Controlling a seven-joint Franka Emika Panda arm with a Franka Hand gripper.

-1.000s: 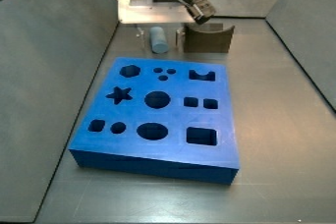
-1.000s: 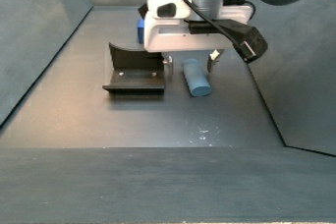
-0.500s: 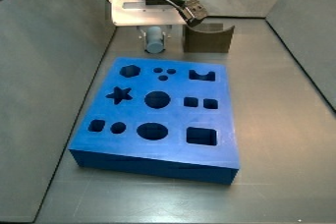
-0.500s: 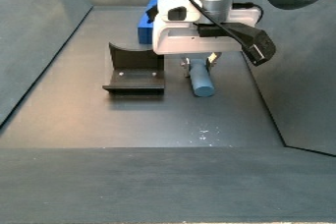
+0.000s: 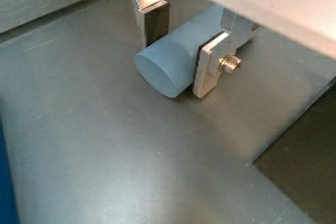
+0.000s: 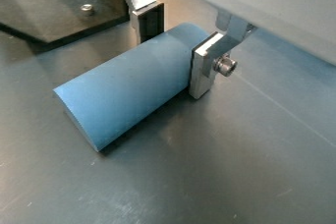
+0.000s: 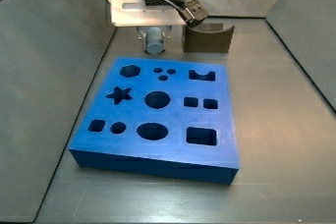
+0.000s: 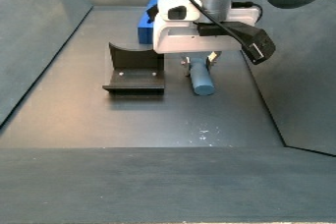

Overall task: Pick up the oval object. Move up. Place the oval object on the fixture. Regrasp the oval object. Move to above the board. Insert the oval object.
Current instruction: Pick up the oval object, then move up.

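Gripper (image 8: 199,63) closed on oval object (image 8: 199,79), fingers (image 5: 211,66) now straddling it

No writing, label, brand mark or number can be read in any of the views. The claw (image 6: 178,41), down at the oval object (image 6: 125,95) on the floor beside the fixture (image 8: 134,72), bears no lettering, and the board (image 7: 160,110) carries only shaped holes

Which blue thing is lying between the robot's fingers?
The small pale oval object, lying between the gripper's fingers. The board is big, bright blue, full of holes.
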